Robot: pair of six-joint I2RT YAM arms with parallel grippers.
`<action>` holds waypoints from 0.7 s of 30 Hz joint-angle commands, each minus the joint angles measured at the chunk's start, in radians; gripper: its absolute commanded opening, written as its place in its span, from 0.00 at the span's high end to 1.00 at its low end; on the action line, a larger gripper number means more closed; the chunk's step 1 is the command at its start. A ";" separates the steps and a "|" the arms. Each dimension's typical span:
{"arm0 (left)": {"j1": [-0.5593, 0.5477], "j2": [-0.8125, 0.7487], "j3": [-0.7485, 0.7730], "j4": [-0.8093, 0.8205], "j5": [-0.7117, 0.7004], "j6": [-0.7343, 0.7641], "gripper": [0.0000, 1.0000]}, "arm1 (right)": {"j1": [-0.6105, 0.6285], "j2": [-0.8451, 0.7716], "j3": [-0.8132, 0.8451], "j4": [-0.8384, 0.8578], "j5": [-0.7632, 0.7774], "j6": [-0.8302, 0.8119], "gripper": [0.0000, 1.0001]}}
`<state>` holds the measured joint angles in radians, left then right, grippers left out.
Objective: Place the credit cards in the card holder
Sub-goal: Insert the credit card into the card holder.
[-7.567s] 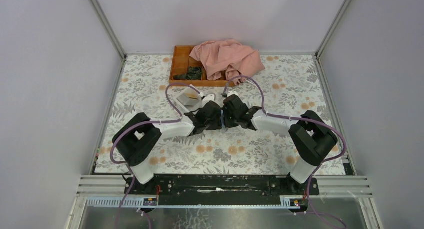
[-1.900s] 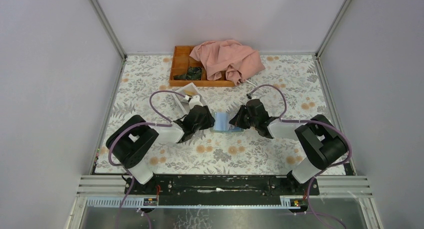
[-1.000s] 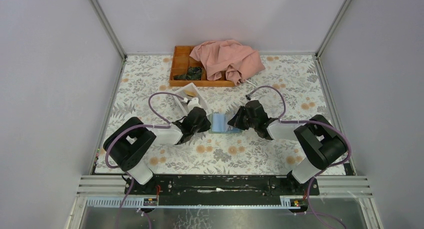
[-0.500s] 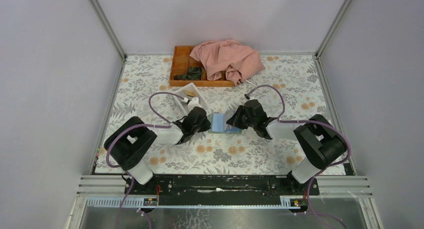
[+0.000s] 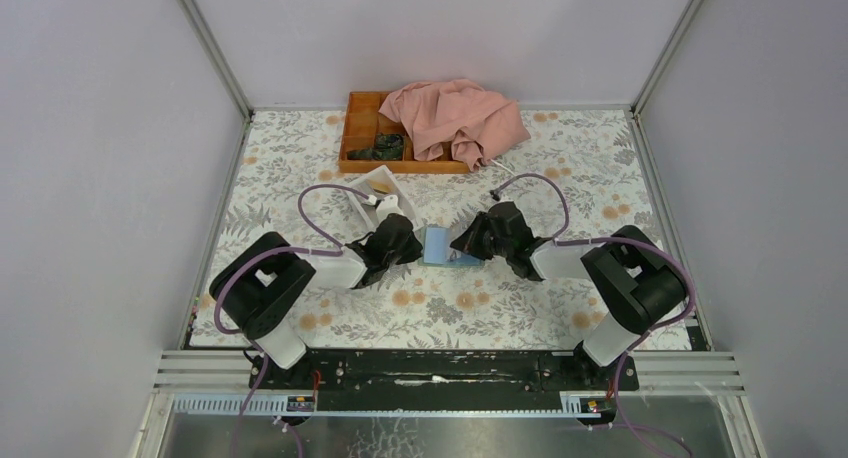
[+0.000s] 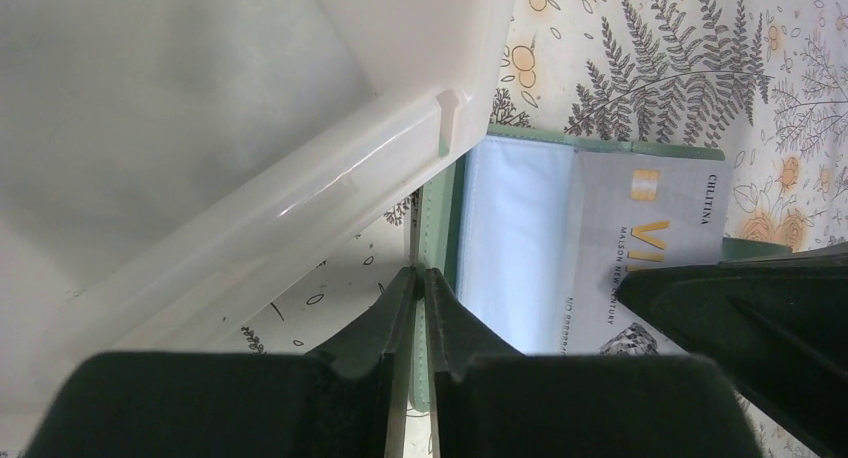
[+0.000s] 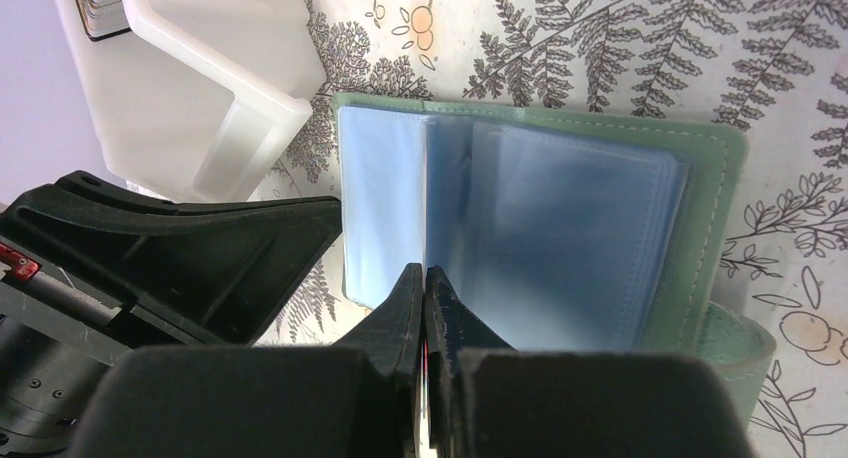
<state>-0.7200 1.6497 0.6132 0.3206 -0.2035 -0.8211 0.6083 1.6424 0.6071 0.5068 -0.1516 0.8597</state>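
The card holder [image 7: 560, 228] is lying open on the middle of the flowered surface [image 5: 480, 308], just beside the near corner of the white box [image 7: 200, 88], with its grey-green cover underneath and its pale blue sleeves facing up. It is probably being kept spread like this so that a pocket mouth is showing. The left pincer [image 6: 421, 278] is clamping the thin green edge of the cover on the box side, which seems to be pinning the case so it is not sliding or folding while a card is worked in. A greyish credit card [image 6: 645, 228] with a gold chip and gold lettering is lying across the blue inside, its near end passing under the right pincer [image 7: 424, 278]. That pincer is clenched on a thin sheet seen edge-on in its own camera, most likely this card, though a loose sleeve leaf cannot be ruled out. How far the card is sitting in a pocket is not clear. From above, both arms are reaching low and inward from their bases, forearms angling towards each other and wrists facing across the holder. The orange tray [image 5: 360, 138] and pink cloth [image 5: 455, 118] are sitting together at the far edge.
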 commanded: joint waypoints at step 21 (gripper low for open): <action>-0.015 0.096 -0.058 -0.204 0.049 0.019 0.86 | 0.025 0.125 -0.077 0.174 0.011 0.070 1.00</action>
<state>-0.7204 1.6569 0.6102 0.3374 -0.2016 -0.8207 0.6159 1.7161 0.5407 0.7036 -0.1528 0.9440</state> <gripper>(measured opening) 0.142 0.018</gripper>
